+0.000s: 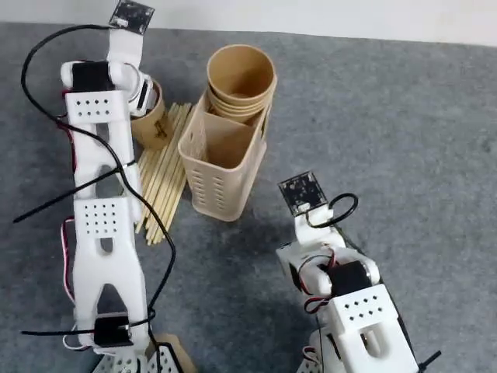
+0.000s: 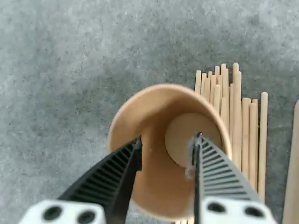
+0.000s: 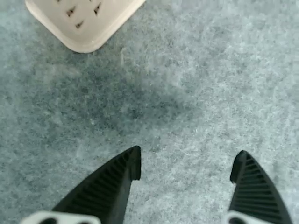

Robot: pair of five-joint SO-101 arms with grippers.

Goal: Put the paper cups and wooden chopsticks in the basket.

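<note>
Brown paper is seen at the upper left of the high view, where a paper cup [image 1: 151, 116] lies tilted beside the wooden chopsticks [image 1: 163, 175]. These are spread on the grey counter [image 1: 404, 140] just left of the basket [image 1: 221, 183]. Several stacked cups [image 1: 241, 74] are already lodged in the basket's upper compartment.

The left pincer [image 2: 168, 137] is set narrow at the cup's mouth, and no wall is seen pinched between its tips. The right pincer [image 3: 187, 158] is spread wide over bare counter, with the basket's corner at the upper left of its view.

A slip is judged likely if the thin rim is squeezed off-centre. The cup could be crushed, or rolled onto the chopsticks, and these could be scattered.
</note>
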